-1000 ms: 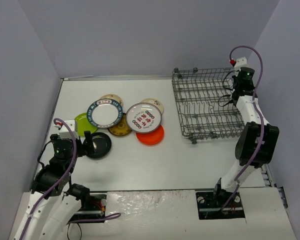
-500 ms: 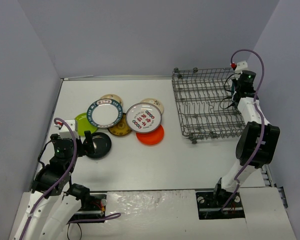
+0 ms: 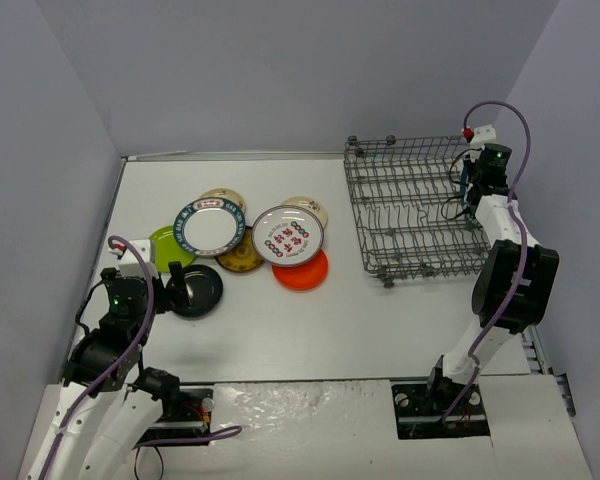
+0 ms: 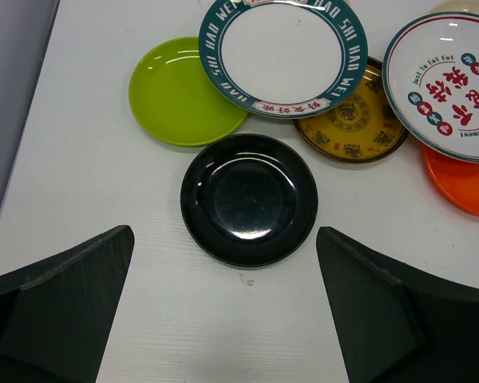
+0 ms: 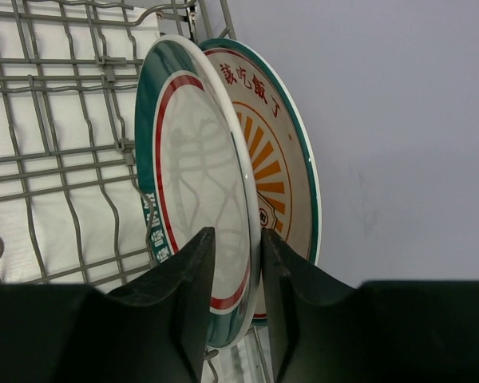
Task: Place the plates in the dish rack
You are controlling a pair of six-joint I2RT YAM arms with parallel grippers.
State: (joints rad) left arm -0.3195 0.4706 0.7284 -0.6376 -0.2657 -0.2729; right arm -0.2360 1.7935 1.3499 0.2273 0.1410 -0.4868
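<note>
While right end effector point(image 5: 235, 243) parts fingers around rim of green-rimmed plate point(image 5: 195, 175), plate stands upright in rack point(image 5: 56, 120), just beside sunburst plate point(image 5: 283, 159). Step: seating plate between tines. Next, likely: withdraw clear of wires. Left end effector point(image 4: 223, 239) spread wide, empty, over black plate point(image 4: 249, 191) on worktop point(image 4: 88, 239); other plates point(image 4: 283, 48) lie flat nearby, not yet loaded.

left arm point(image 3: 110, 345) and right arm point(image 3: 510, 285): white shells, black joint housings. a purple cable point(image 3: 521, 122) loops along each. a green light point(image 3: 496, 151) glows on each wrist. a red-and-white plug point(image 3: 479, 130) sits upper right. the fingers point(image 4: 60, 307) are matte black wedges.
</note>
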